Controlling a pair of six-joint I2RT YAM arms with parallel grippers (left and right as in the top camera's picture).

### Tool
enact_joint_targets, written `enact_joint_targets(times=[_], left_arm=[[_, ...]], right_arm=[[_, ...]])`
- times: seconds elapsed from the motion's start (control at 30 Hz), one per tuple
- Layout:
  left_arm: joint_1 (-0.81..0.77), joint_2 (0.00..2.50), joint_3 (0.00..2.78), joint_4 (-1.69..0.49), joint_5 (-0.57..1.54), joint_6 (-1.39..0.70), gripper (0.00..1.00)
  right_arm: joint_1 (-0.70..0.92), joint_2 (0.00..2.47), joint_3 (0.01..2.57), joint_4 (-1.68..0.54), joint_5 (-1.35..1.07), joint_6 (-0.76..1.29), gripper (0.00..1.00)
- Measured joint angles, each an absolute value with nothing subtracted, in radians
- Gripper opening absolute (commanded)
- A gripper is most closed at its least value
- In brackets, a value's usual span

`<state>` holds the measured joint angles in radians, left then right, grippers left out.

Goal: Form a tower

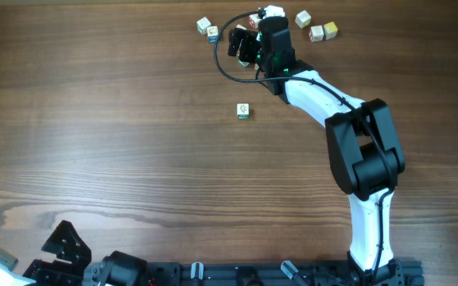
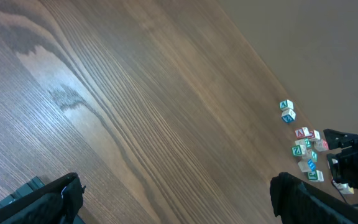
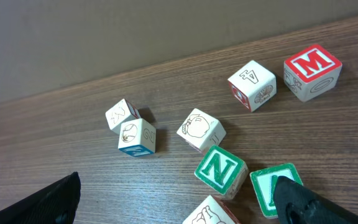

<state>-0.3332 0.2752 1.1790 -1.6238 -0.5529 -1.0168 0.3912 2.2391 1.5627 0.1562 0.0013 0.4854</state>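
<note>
Right gripper (image 1: 243,46), jaws wide and empty, is hovering over loose letter cubes (image 3: 220,171) at the table's (image 1: 94,119) far edge, a single cube lying apart, toward the robot's base.

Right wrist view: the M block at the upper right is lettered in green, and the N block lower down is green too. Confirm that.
Not quite. The right wrist view shows the M block lettered in red, with a red border, not green. The rest stands: it sits at the upper right, and the N block lower down is green.
</note>
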Motion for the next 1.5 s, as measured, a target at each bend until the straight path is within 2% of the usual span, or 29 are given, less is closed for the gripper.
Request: enact_joint_targets(times=[1.5], left_arm=[[-0.333, 0.275, 1.179, -1.623, -0.553, -1.017, 1.00]], right_arm=[[0.391, 2.239, 1.563, 0.166, -0.037, 0.440, 1.00]])
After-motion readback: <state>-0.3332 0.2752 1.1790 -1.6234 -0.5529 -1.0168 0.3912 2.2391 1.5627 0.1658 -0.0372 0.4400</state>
